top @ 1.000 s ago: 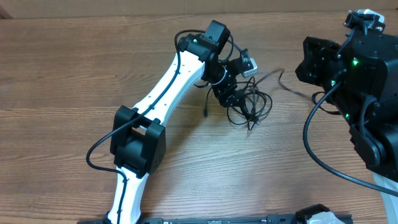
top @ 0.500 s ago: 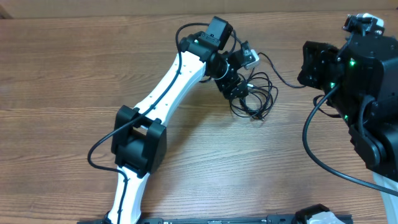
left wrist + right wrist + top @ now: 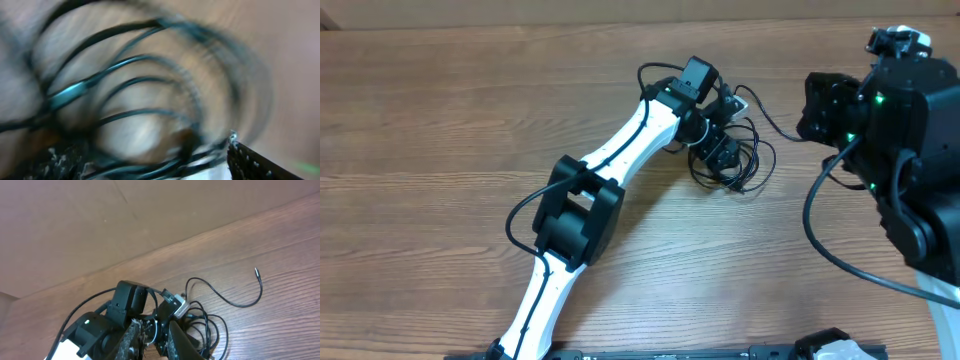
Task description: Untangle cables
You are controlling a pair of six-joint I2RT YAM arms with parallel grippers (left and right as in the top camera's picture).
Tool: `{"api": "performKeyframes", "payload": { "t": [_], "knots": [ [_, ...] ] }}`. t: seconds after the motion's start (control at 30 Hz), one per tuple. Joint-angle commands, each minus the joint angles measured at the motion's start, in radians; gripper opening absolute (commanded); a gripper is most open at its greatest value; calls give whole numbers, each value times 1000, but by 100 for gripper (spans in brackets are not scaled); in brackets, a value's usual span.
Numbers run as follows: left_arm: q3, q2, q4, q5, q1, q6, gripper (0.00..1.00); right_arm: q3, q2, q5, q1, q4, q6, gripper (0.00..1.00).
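Observation:
The cables [image 3: 748,165] are a tangled bundle of thin black loops on the wooden table right of centre. One strand runs right toward the right arm [image 3: 880,110]. My left gripper [image 3: 728,152] sits in the bundle's left side. The left wrist view is blurred. There the cable loops [image 3: 150,85] fill the frame, and strands cross between the wide-apart fingers of my left gripper [image 3: 150,162]. My right gripper [image 3: 156,335] is empty, its jaws a little apart, and it hovers to the right of the bundle [image 3: 210,322]. A loose strand ends in a plug tip [image 3: 256,271].
The white left arm [image 3: 620,150] crosses the table from the front edge to the bundle. Its black elbow [image 3: 578,210] is raised. A thicker black arm cable [image 3: 830,245] hangs from the right arm. A brown wall [image 3: 100,220] borders the table's far edge.
My left arm has swung right, and the cable bundle has stayed roughly where it was. The right arm has stayed in place.

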Motion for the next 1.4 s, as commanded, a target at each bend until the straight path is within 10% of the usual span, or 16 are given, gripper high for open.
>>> {"api": "performKeyframes", "payload": {
  "t": [0.0,0.2,0.7,0.77,0.83,1.37],
  "knots": [
    [5,-5,24,331,-34,-81,85,9,32,14,-3,-10,4,14],
    [5,-5,62,506,-43,-232,82,8,61,14,-3,-35,3,14],
    [4,-5,87,117,-132,-285,84,8,71,14,-3,-68,3,13],
    [4,-5,97,109,-143,-285,66,8,71,14,-3,-70,3,13],
    [4,-5,99,100,-153,-285,7,8,71,14,-3,-73,3,13],
    [210,-288,-192,329,58,-364,4,8,84,3,-3,-82,3,14]
  ]
}}
